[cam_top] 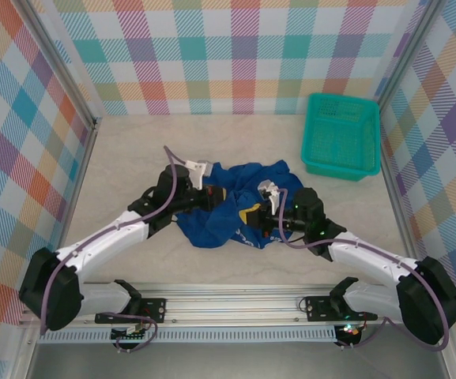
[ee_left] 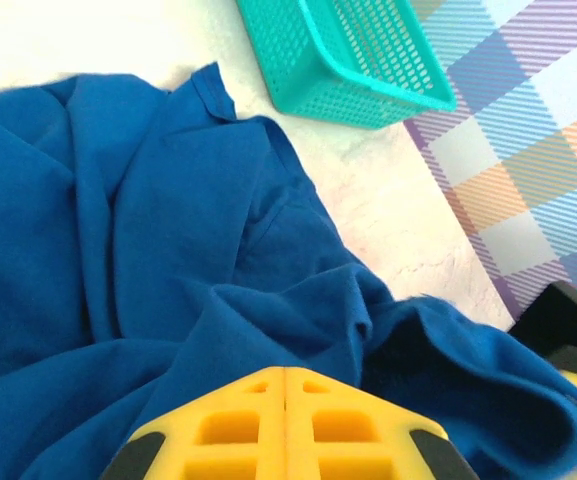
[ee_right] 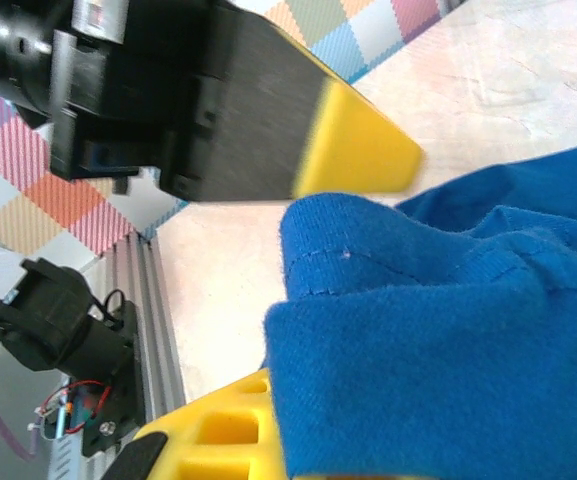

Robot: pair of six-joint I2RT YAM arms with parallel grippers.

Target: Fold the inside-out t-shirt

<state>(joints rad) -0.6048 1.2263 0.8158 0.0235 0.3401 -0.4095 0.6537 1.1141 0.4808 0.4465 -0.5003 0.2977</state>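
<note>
T-shirt bunched between grippers; right gripper pinches a fold, left gripper pressed together; open table leftward.

The t-shirt is royal blue and of soft cotton. It lies in a crumpled heap on the table, near the middle and toward the near edge. It is not spread flat: deep folds and ridges cross it, and layers overlap. In the left wrist view a hemmed corner points toward the far side. In the right wrist view a bunched fold with visible stitching stands raised above the tabletop.
</note>
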